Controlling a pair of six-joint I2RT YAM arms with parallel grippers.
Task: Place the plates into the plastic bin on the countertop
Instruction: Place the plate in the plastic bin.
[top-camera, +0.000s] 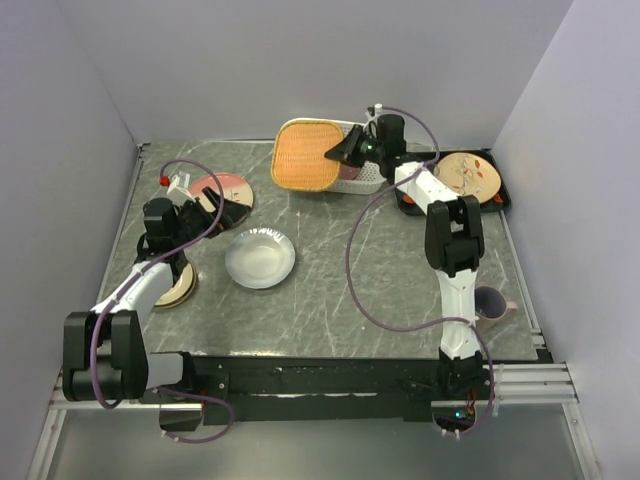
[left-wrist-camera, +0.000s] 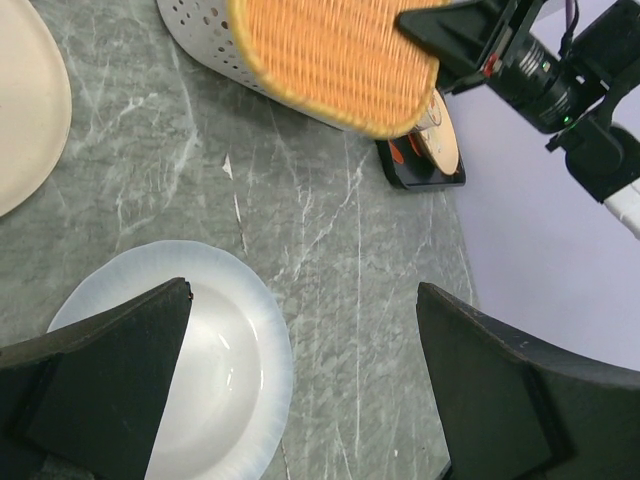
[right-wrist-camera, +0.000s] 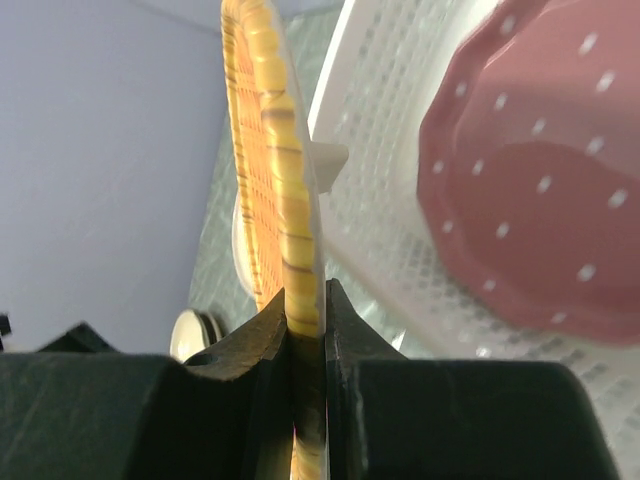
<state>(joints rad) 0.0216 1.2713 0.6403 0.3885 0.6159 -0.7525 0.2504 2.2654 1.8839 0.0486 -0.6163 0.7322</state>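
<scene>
- plastic bin (top-camera: 365, 183): from overhead, mostly covered by the orange plate (top-camera: 304, 154); only its right end shows.
- speckled pink plate (right-wrist-camera: 530, 180): cut off by the right wrist view's top and right edges.
- orange plate, same view: edge-on, blurred, lower rim lost between the right gripper (right-wrist-camera: 303, 300) fingers.
- tan plate (top-camera: 190, 287): largely under the left arm (top-camera: 140, 285).
- white plate (left-wrist-camera: 240, 350): partly behind the left gripper (left-wrist-camera: 302, 290), cut off below.

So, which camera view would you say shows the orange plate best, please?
The top external view: nearly the whole face of the orange plate shows, by the plastic bin. The left wrist view catches part of it; the right wrist view sees it edge-on, pinched in the right gripper.
</scene>
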